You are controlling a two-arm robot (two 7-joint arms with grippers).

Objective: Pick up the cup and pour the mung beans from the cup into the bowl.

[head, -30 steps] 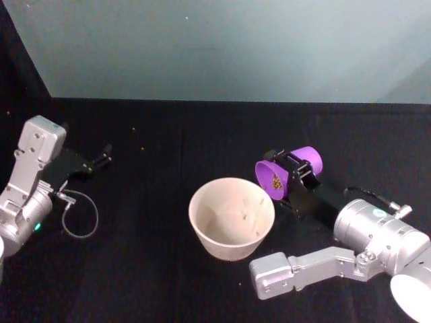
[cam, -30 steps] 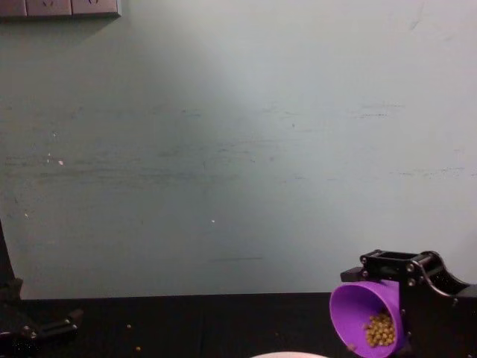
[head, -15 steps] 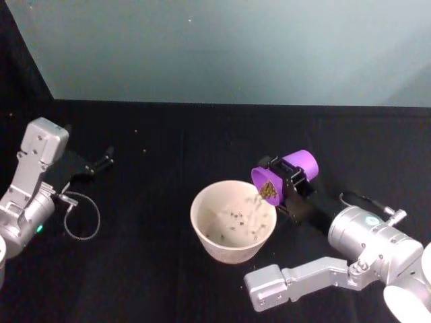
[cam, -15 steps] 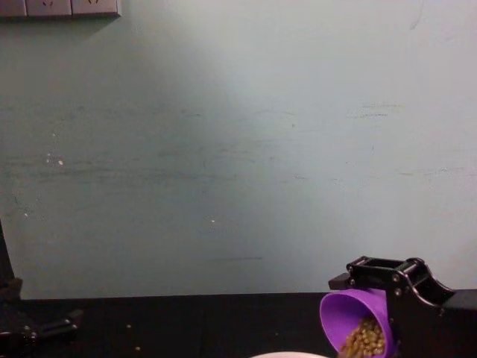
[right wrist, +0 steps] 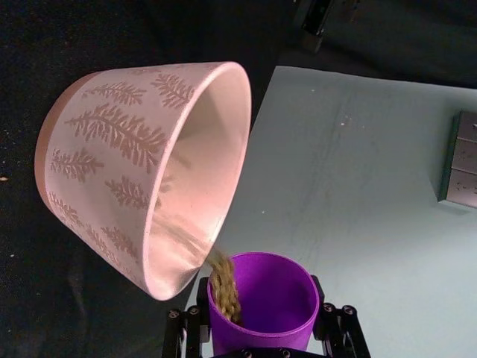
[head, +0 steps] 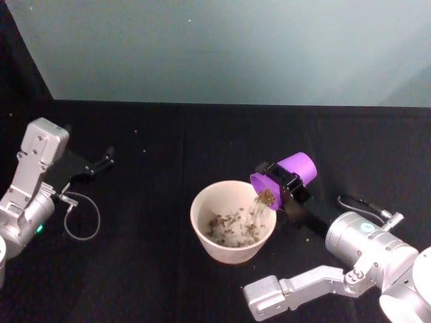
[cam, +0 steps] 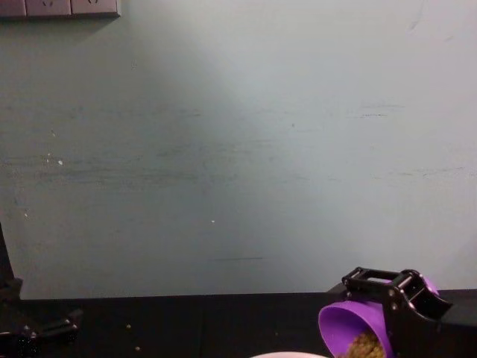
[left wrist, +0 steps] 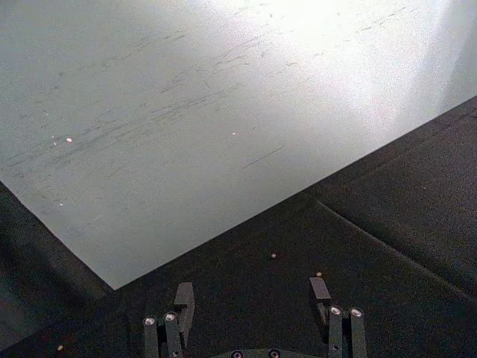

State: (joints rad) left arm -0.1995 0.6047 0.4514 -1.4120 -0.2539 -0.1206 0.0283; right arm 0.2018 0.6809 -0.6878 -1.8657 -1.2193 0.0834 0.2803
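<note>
The right gripper (head: pixel 285 183) is clamped across the mid-wall of the cup (head: pixel 297 166), holding it tipped with its mouth just above the right side of the bowl's (head: pixel 199 202) rim, and mung beans (head: pixel 264 198) stream off the lip onto a scatter already lying inside. The cup looks light, smooth and tapered, so I judge a firm hold across the middle is best, since it could slip toward its narrow base, while the loose beans may bounce. The left gripper (head: pixel 101 161) sits parked, fingers apart, over the black table (head: pixel 168 134) at far left
</note>
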